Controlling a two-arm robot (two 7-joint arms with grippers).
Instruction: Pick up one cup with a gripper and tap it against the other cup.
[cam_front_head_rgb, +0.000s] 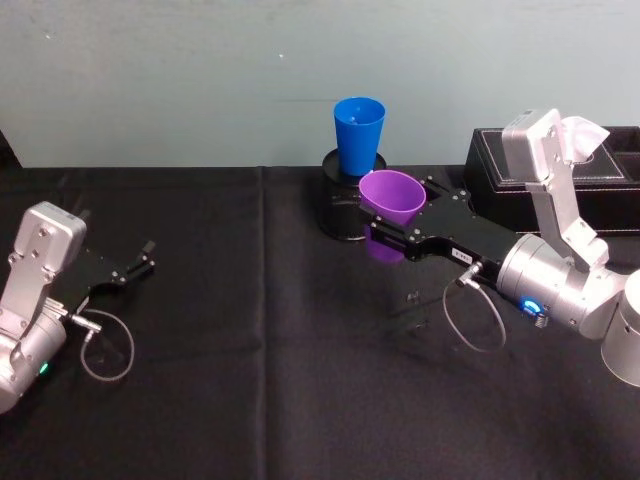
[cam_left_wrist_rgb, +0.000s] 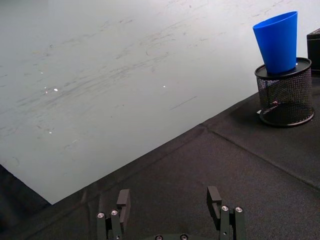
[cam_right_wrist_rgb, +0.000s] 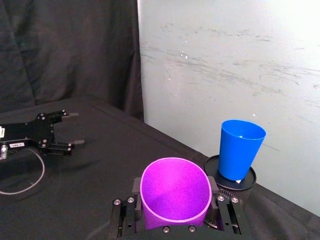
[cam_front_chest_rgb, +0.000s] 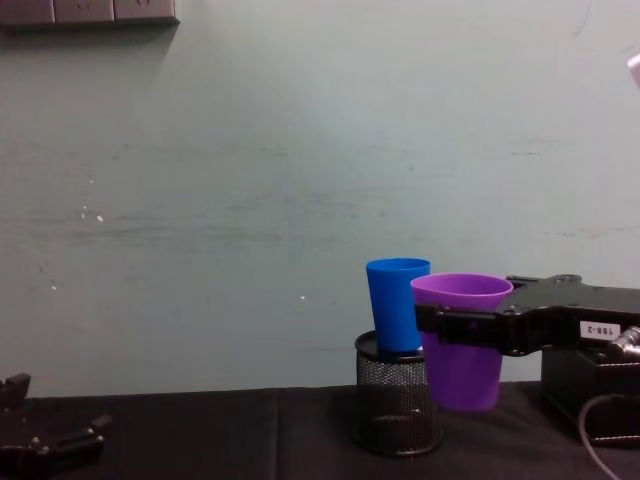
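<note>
My right gripper (cam_front_head_rgb: 385, 228) is shut on the purple cup (cam_front_head_rgb: 392, 200), holding it upright off the black tablecloth with a finger on each side of it. In the right wrist view the purple cup (cam_right_wrist_rgb: 175, 192) sits between the fingers (cam_right_wrist_rgb: 135, 189). The blue cup (cam_front_head_rgb: 359, 130) stands upright on top of a black mesh pen holder (cam_front_head_rgb: 338, 210), just behind the purple one. The right wrist view shows a small gap between the blue cup (cam_right_wrist_rgb: 240, 150) and the purple rim. My left gripper (cam_front_head_rgb: 140, 262) rests open at the table's left side, far from both.
A black box (cam_front_head_rgb: 500, 170) stands at the back right, behind my right arm. The pale wall (cam_front_chest_rgb: 250, 200) rises right behind the mesh holder (cam_front_chest_rgb: 398, 410). The black cloth (cam_front_head_rgb: 250, 350) spreads across the middle and front.
</note>
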